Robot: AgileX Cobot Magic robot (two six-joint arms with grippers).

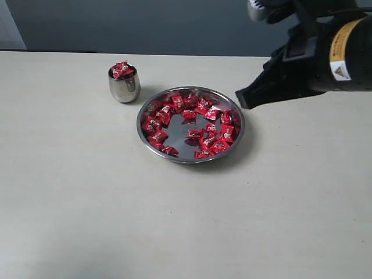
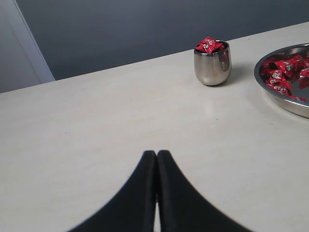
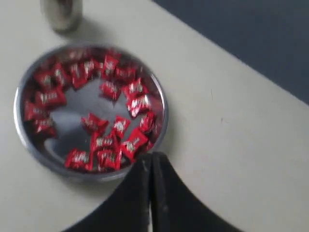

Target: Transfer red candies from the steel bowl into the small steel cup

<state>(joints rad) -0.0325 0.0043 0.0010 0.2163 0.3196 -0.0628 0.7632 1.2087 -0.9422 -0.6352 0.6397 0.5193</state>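
Right gripper (image 1: 242,99): my two fingers are pressed together tip to tip, with nothing pinched between them. The tip hovers well above the rim of the steel bowl (image 1: 174,158), on the side away from the small steel cup (image 1: 124,87). It does not touch the rim.

Left gripper (image 2: 156,153): fingers likewise pressed together and empty, over bare tabletop (image 1: 81,209), well apart from the cup.

Red candies (image 1: 204,106): most lie in the bowl, loosely ringed along its wall, with a few nearer the middle and some bare steel showing between them. A small heap fills the cup and rises above its rim.

The cup stands upright on the tabletop, near the bowl but not touching it
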